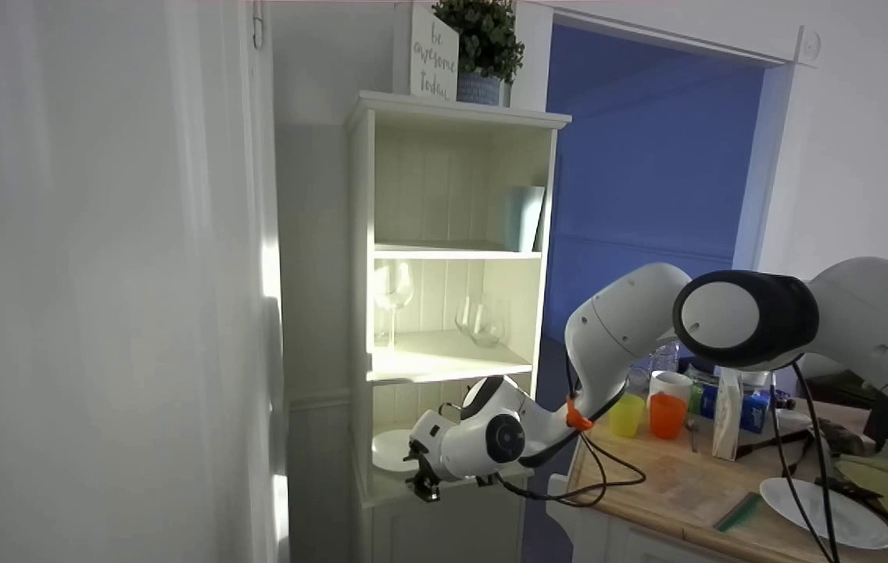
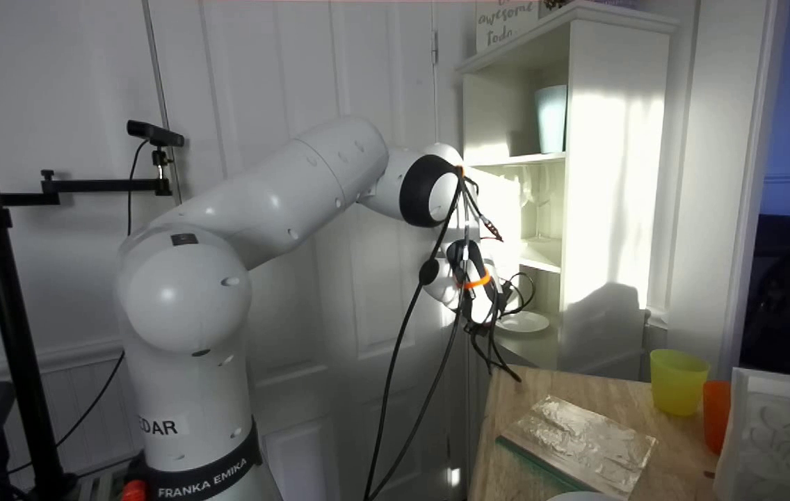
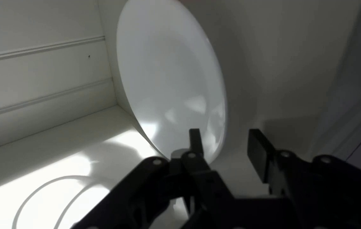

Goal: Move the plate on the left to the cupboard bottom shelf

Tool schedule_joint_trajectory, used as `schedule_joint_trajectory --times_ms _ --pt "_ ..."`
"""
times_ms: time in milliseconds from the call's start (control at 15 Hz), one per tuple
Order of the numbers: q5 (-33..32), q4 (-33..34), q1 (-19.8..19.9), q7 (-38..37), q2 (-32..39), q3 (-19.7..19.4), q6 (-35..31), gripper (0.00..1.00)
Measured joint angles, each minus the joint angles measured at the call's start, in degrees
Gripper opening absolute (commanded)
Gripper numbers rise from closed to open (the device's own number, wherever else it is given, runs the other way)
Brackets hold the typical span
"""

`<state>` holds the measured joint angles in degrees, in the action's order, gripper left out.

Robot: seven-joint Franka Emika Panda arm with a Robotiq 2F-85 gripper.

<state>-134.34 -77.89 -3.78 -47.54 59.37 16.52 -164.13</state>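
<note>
The small white plate point(image 1: 391, 451) is inside the cupboard on the left part of the bottom shelf point(image 1: 393, 488). It also shows in an exterior view point(image 2: 522, 322) and fills much of the wrist view point(image 3: 171, 70). I cannot tell whether it lies fully flat or is slightly tilted. My gripper point(image 3: 225, 136) is open with nothing between its fingers. In the wrist view one finger overlaps the plate's near edge and the other is over the bare shelf point(image 3: 282, 79). I cannot tell whether the finger touches the plate. In an exterior view the gripper point(image 1: 455, 486) is at the shelf's front.
The cupboard's middle shelf point(image 1: 452, 360) with glasses is above my wrist. The cupboard's side walls point(image 2: 614, 174) flank the opening. A larger white plate point(image 1: 827, 512), an orange cup point(image 1: 667, 416) and a yellow cup point(image 1: 627, 416) stand on the counter. Loose cables point(image 1: 600, 493) hang from the arm.
</note>
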Motion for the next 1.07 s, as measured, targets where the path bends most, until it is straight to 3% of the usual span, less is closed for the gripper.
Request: schedule_joint_trajectory --times_ms 200,333,467,533,733,1067 --pt "1.08 -0.42 -0.18 -0.14 -0.02 0.21 -0.03 0.45" --pt "1.08 -1.26 -0.17 -0.78 -0.43 0.56 0.22 0.52" --pt "0.69 -3.15 -0.05 -2.53 -1.51 1.29 0.26 0.64" --pt "0.32 -4.53 -0.02 -3.58 -2.40 1.82 0.38 0.78" --pt "0.13 -11.49 -0.18 -7.53 -7.06 3.29 2.43 0.99" --pt "3.18 -25.26 -0.01 -17.92 -18.25 4.61 5.99 1.00"
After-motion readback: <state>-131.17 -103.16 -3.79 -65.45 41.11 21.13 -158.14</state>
